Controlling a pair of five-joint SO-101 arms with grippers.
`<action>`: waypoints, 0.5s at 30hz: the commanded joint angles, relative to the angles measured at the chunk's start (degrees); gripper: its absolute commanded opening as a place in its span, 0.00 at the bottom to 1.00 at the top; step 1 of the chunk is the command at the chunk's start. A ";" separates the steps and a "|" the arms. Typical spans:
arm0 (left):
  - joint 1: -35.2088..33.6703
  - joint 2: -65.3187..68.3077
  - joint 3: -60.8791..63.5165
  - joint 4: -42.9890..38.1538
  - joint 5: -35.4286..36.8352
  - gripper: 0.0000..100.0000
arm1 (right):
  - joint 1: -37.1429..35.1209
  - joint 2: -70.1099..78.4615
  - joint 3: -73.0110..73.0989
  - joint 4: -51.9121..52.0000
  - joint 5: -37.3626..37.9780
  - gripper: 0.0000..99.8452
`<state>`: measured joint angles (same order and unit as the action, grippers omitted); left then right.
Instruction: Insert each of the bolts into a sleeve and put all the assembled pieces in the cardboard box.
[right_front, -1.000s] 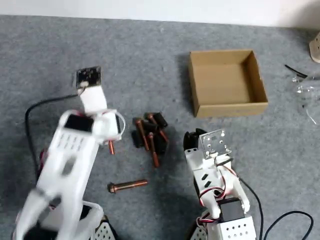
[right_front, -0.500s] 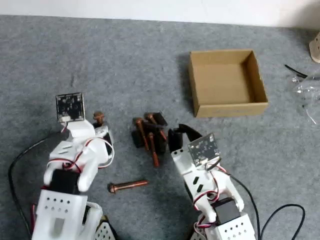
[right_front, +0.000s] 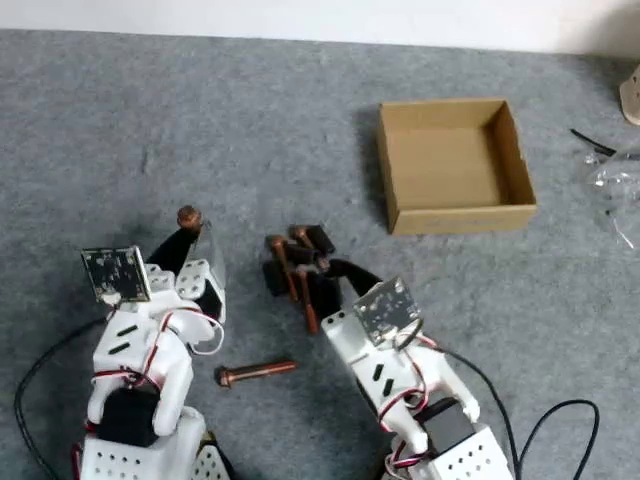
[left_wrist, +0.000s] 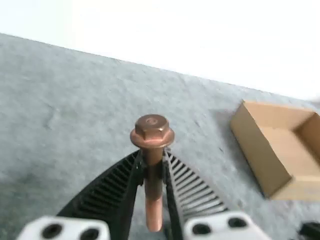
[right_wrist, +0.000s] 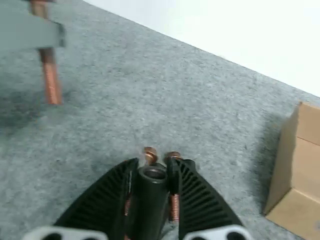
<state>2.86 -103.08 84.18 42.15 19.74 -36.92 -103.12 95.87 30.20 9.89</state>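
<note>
My left gripper (right_front: 191, 236) is shut on a copper bolt (left_wrist: 152, 150), held upright with its hex head (right_front: 187, 215) on top, left of the pile. My right gripper (right_front: 338, 274) sits at the pile's right side, shut on a black sleeve (right_wrist: 152, 186) whose open end points up. The pile (right_front: 298, 268) holds several copper bolts and black sleeves. Another bolt (right_front: 257, 371) lies alone on the carpet between the arms. The cardboard box (right_front: 455, 165) stands open and empty at the back right. In the right wrist view, the left gripper's bolt (right_wrist: 49, 75) hangs farther off.
Grey carpet covers the table. Clear plastic pieces and a black wire (right_front: 608, 170) lie at the right edge beyond the box. Cables (right_front: 545, 425) trail from both arm bases at the front edge.
The left arm rose and tilted up, carrying the bolt. The right gripper swung left to the pile and now holds a sleeve.
</note>
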 joint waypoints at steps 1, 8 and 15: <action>3.12 -0.75 -0.57 -1.67 -0.26 0.00 | -1.63 -0.40 8.66 -2.51 -0.09 0.00; 3.21 -1.54 -3.03 -18.90 -0.18 0.01 | -4.97 -0.40 8.57 -7.52 1.58 0.00; 11.74 -1.54 -2.95 -23.30 -0.09 0.01 | -11.03 -0.40 8.66 -12.97 9.14 0.00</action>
<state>8.75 -103.52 84.18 21.32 19.74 -45.45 -103.12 95.87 20.53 17.27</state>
